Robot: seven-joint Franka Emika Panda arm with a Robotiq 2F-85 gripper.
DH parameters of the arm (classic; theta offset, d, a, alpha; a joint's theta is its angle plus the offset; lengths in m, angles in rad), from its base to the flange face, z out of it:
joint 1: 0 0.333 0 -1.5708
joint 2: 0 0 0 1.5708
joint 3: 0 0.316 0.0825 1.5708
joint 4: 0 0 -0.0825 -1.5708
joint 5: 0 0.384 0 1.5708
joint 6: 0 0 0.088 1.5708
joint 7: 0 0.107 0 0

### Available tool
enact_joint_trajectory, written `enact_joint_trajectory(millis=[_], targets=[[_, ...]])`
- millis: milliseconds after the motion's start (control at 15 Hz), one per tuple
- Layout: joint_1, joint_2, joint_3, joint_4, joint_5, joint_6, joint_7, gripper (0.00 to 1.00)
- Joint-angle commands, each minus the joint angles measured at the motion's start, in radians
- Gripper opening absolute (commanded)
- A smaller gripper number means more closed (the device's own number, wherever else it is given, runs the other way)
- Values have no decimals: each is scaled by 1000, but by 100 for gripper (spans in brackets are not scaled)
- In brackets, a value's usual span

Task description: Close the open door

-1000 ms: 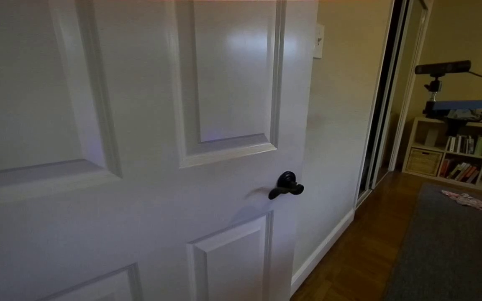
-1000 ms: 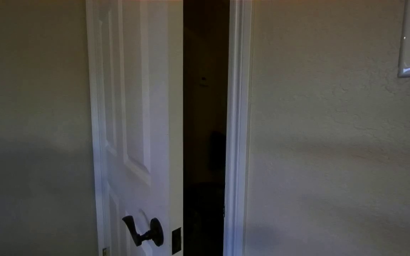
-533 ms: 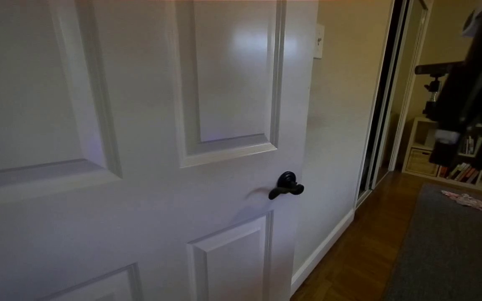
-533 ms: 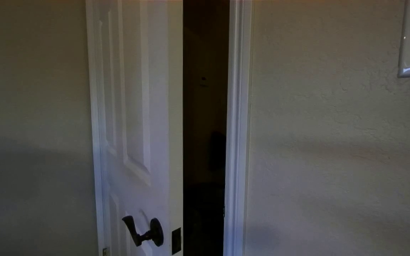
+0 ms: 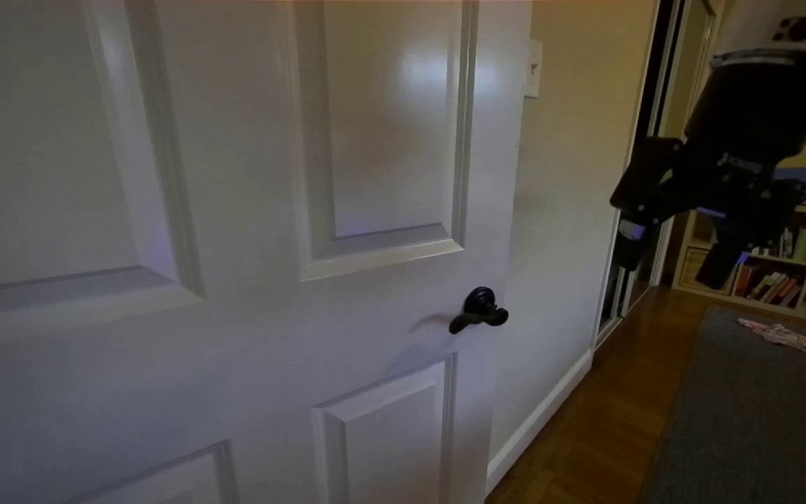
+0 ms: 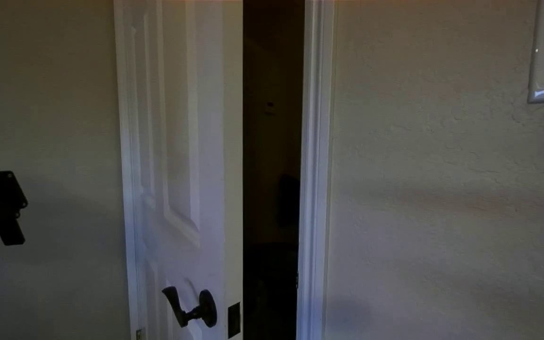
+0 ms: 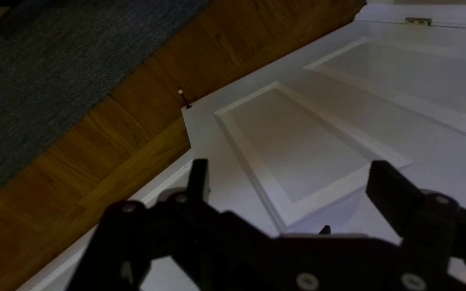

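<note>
Holding my fingers (image 7: 395,196) spread, gripping nothing, apart from the door (image 5: 249,308), which is standing ajar, free edge (image 6: 233,160) away from the frame (image 6: 317,170); probably leaving room for the handle (image 5: 480,308).

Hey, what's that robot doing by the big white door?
A robot arm is there to close the big white door. The door is open: in an exterior view, a dark gap shows between its edge and the white frame. The robot's tool hangs in the air with its fingers apart, holding nothing. It hasn't got hold of the black handle, so the closing isn't done yet.
</note>
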Motion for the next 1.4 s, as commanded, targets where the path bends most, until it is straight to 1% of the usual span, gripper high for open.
enact_joint_trajectory(millis=[0, 133, 267, 333, 467, 600, 667, 867, 933, 1000, 1067, 1267, 1333], targets=[[27, 1, -27, 0, -17, 0, 12, 100], [24, 23, -22, 2, -22, 17, 23, 100], [-17, 106, 1, 19, -61, 90, 105, 100], [-28, 149, 0, 30, -75, 130, 149, 100], [-60, 221, 5, 47, -141, 212, 276, 100], [-73, 294, -10, 77, -208, 268, 398, 100], [-67, 327, -26, 96, -229, 288, 442, 98], [-31, 421, -81, 165, -300, 324, 561, 84], [-17, 445, -101, 188, -324, 326, 592, 84], [0, 469, -121, 212, -336, 327, 610, 81], [16, 491, -141, 236, -345, 327, 626, 72], [63, 554, -196, 301, -349, 334, 648, 54], [79, 570, -214, 321, -349, 333, 654, 51]])
